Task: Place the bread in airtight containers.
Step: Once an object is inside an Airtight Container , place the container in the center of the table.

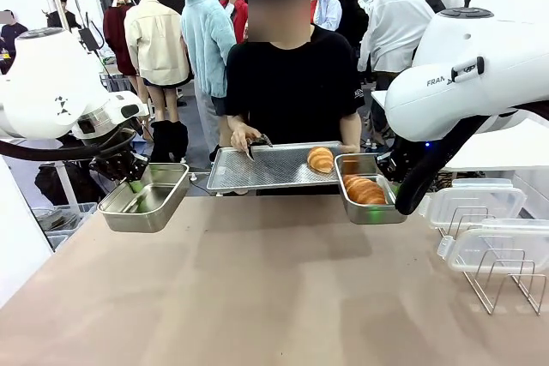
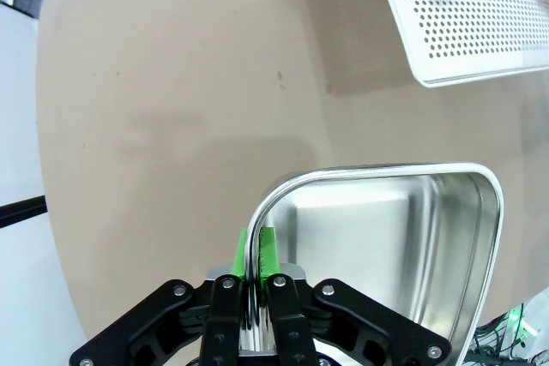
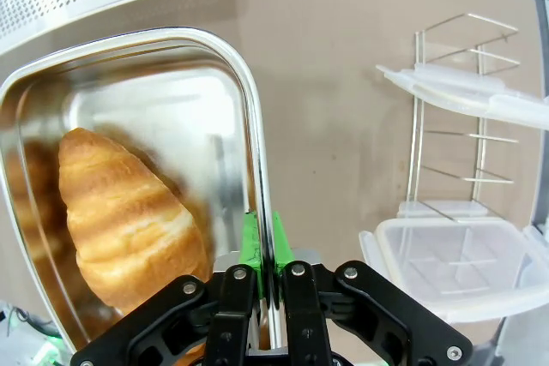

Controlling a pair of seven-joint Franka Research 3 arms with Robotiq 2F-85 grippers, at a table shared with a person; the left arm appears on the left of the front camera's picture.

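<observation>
Front view: we see a bare brown tabletop (image 1: 257,289) running to a person in a black shirt (image 1: 292,83) at the far side, with other people standing in the room behind. The person holds a large flat perforated steel tray (image 1: 257,169) at the table's far edge. One golden-brown croissant-shaped roll (image 1: 320,159) lies on the tray's right part. At the table's right edge, clear plastic lids (image 1: 476,203) rest on a wire rack (image 1: 506,285).

The left gripper (image 1: 133,179) has its green pads pinched on the rim of a small rectangular stainless-steel pan (image 1: 146,203), which is raised off the table. We see nothing inside this pan. The right gripper (image 1: 396,184) is clamped the same way on the rim of a second steel pan (image 1: 377,214), also raised and just beside the tray's right end. A second croissant roll (image 1: 364,189) lies on this pan's floor. In the right wrist view we find it inside the gripped wall, close beside the pads.
</observation>
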